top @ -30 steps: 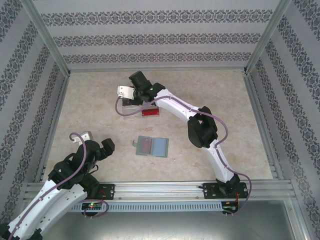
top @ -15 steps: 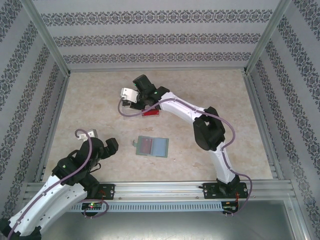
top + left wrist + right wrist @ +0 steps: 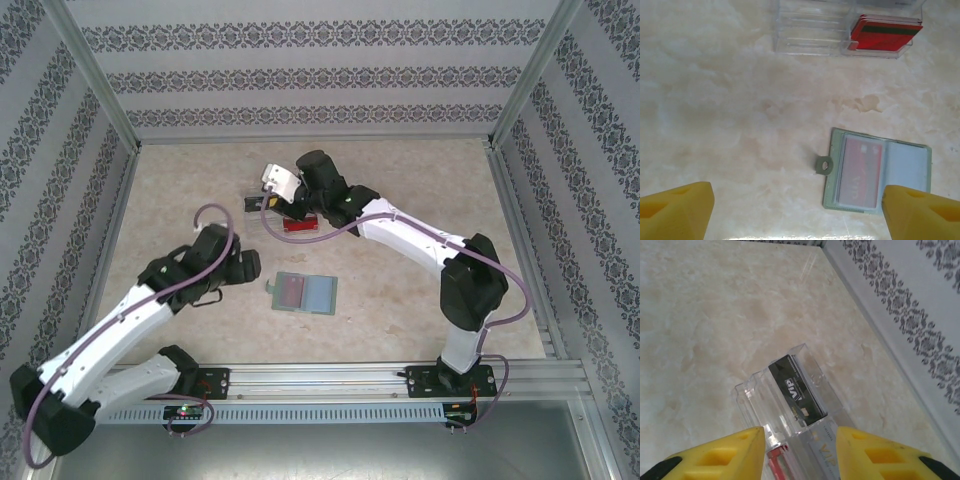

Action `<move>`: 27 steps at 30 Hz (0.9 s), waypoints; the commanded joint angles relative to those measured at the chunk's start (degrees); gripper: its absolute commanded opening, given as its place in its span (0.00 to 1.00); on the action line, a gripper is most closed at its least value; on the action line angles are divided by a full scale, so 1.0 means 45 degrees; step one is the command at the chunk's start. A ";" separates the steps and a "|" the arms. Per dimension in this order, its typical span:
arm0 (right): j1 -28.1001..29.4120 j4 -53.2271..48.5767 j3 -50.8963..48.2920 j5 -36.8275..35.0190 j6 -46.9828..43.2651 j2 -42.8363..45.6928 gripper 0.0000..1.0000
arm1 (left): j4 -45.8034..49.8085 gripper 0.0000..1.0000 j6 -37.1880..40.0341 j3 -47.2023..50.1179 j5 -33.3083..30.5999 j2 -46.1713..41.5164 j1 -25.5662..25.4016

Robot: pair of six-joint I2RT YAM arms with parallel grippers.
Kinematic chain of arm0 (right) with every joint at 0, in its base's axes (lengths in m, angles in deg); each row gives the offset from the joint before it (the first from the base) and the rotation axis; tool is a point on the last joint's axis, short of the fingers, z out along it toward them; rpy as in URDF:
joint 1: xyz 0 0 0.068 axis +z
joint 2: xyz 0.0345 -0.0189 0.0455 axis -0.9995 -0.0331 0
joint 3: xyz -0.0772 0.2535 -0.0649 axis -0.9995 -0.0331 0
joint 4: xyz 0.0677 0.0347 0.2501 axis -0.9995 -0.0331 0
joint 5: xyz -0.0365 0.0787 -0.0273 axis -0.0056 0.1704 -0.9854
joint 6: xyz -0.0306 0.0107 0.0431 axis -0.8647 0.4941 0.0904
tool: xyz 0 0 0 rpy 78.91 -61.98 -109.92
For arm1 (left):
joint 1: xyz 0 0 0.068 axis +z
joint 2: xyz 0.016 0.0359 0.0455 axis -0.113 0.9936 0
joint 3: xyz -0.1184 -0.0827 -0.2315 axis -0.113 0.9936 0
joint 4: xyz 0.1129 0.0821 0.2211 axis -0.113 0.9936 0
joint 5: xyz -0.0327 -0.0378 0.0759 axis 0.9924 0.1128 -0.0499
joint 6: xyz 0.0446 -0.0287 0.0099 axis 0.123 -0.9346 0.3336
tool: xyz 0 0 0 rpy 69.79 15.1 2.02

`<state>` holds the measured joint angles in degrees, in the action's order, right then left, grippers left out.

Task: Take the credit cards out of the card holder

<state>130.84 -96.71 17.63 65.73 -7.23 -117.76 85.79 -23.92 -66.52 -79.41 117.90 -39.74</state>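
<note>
The card holder lies open and flat on the table, with a reddish credit card in its left pocket. In the left wrist view the card holder shows its side tab and the reddish card under a clear sleeve. My left gripper hovers open above it, its right finger over the holder's lower right corner. My left gripper sits just left of the holder. My right gripper is open over the clear box, gripping nothing.
A clear plastic box stands behind the holder with red cards in its right end. Close up, the clear plastic box holds a black VIP card, a pale VIP card and a red card. Patterned walls surround the table.
My left arm has swung out from the near left corner to just beside the card holder. My right gripper has shifted a little right over the clear box.
</note>
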 commanded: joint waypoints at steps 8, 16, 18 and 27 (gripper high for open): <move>-0.0514 0.2303 -0.4993 -0.0817 0.5617 0.4558 0.51 | 0.3129 0.81 0.5742 -0.6689 -0.0140 0.5261 0.0765; -0.0560 0.2341 -0.9885 -0.1224 0.7218 0.9553 0.65 | 0.3461 0.55 0.8430 -0.9469 0.0711 0.9110 0.1609; -0.0565 0.2294 -1.0738 -0.1333 0.7495 1.0686 0.72 | 0.3423 0.54 0.9011 -0.9894 0.0306 0.9908 0.1609; -0.0572 0.2991 -1.2653 -0.1200 0.8393 1.3083 0.98 | 0.2119 0.54 1.1173 -1.0744 -0.1223 1.1477 0.1702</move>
<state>128.35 -86.04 -37.87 60.38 28.03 -59.51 97.52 20.58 -111.72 -81.69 169.33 -32.97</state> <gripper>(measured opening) 0.980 0.546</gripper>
